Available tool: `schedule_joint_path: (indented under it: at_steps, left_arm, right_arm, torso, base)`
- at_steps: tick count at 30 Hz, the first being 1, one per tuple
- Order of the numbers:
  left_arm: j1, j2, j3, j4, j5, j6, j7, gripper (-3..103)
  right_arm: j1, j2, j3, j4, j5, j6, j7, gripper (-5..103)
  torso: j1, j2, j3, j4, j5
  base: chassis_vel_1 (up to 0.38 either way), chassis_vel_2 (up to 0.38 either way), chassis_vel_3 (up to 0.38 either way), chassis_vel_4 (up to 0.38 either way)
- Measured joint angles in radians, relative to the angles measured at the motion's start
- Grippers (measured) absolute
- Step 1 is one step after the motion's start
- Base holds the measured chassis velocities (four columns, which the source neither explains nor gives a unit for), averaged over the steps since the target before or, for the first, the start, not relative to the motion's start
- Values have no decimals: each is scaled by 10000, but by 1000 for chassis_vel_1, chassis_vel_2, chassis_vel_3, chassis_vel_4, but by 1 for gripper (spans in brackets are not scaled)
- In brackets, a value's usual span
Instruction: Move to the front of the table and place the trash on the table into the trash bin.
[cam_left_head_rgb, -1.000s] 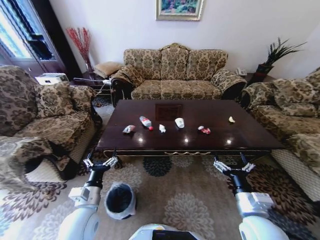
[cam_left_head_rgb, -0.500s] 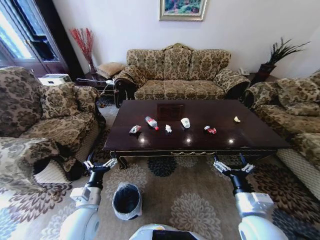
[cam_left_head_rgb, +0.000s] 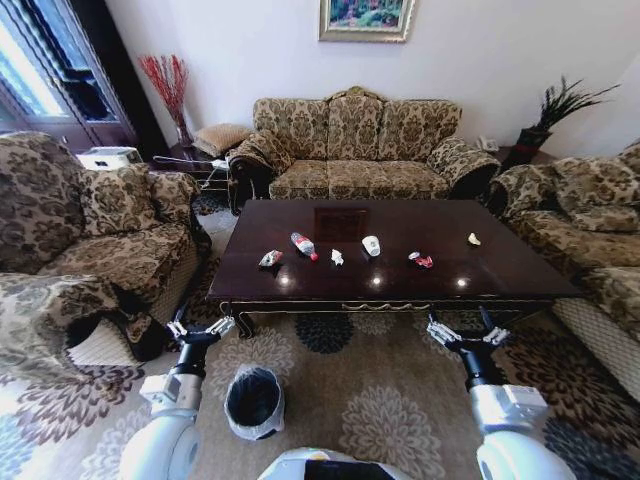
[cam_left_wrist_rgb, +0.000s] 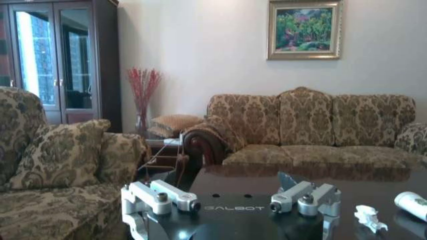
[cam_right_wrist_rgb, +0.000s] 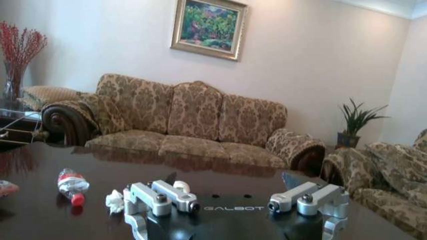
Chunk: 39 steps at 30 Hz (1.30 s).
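Compared with half a second ago, your head view is unchanged: the table (cam_left_head_rgb: 500, 262), the trash on it and both arms sit in the same places. A second ago the whole scene sat further left, so the camera moved then and has since settled.

Your left gripper (cam_left_head_rgb: 200, 328) hangs low at the left, over the carpet just short of the table's front edge. Its fingers are spread wide and hold nothing. Your right gripper (cam_left_head_rgb: 468, 335) mirrors it at the right, fingers also spread wide and empty, touching nothing.

On the dark glossy table you can count six pieces of trash in a loose row: a red wrapper (cam_left_head_rgb: 270, 259) at the left, one crushed bottle (cam_left_head_rgb: 304, 245) with a red cap, one crumpled white paper (cam_left_head_rgb: 337, 257), one white cup (cam_left_head_rgb: 371, 245), a second red wrapper (cam_left_head_rgb: 420, 260), and one pale scrap (cam_left_head_rgb: 474, 239) set well apart at the right.

One trash bin (cam_left_head_rgb: 254, 402), black with a white liner, stands on the carpet beside your left arm, in front of the table.
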Motion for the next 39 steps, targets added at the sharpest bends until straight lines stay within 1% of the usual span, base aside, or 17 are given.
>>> schedule_joint_path:
  at_steps: [39]
  left_arm:
    - [0, 0, 0, -1, 0, 1, 0, 100]
  right_arm:
    - [0, 0, 0, 8, -1, -3, 1, 100]
  torso:
    - [0, 0, 0, 0, 1]
  base:
    - [0, 0, 0, 0]
